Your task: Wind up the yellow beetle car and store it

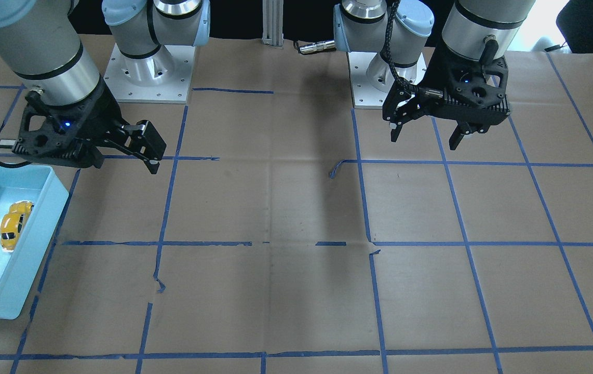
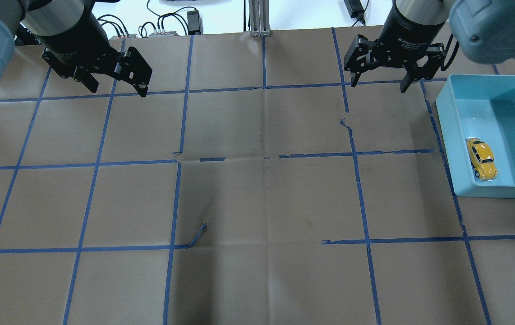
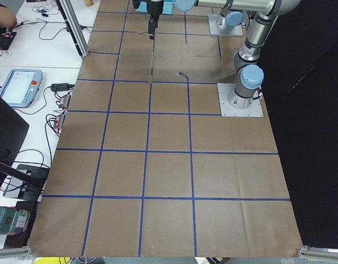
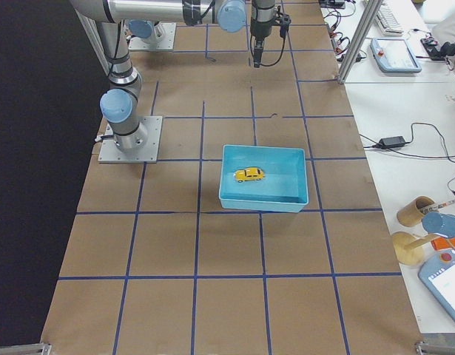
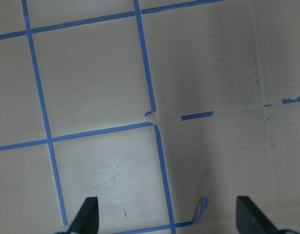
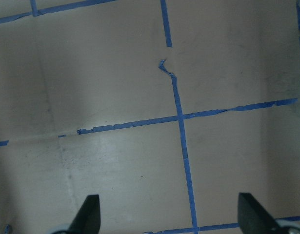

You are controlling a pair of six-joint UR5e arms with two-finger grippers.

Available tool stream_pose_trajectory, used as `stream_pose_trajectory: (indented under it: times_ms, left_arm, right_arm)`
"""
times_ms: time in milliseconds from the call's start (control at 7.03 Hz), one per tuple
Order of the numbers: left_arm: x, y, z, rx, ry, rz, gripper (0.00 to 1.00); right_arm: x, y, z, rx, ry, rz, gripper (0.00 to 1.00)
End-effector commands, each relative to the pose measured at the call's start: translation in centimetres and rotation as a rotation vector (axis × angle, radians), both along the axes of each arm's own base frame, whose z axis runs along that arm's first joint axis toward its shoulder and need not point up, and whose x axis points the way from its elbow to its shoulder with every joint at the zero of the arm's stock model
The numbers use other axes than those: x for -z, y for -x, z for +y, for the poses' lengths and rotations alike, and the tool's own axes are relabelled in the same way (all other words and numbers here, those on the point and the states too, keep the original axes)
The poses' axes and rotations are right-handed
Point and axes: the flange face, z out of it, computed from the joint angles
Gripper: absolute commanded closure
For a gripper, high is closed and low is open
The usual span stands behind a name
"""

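Brown paper table (image 2: 262,203), blue tape grid (image 3: 158,197); white side bench (image 4: 412,96), tablet (image 3: 17,87); black backdrop (image 3: 311,137).

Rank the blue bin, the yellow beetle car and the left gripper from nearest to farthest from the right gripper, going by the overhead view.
1. blue bin, just beside the right gripper
2. yellow beetle car, inside that bin
3. left gripper, across the table, robot's left
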Motion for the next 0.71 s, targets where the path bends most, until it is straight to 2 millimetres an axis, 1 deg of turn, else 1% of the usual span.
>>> stream_pose_trajectory:
  times_ms: [0,284,427,569]
  left_arm:
    - [0.05,0.00,-0.05,-0.001,-0.002,0.000,0.00]
    - [0.18,0.02,-0.17,-0.001,-0.004,0.002,0.00]
    - [0.40,0.02,-0.35,-0.001,-0.007,0.002,0.00]
    - [1.00,0.00,-0.86,-0.004,-0.016,0.000,0.00]
  right_arm:
    - [0.28,-0.44,-0.02,-0.011,-0.007,0.028,0.00]
    - [0.86,0.00,0.19,-0.011,-0.049,0.064,0.00]
    - [0.98,-0.05,0.07,-0.005,-0.054,0.043,0.00]
    - [1.04,-0.08,0.07,-0.003,-0.054,0.040,0.00]
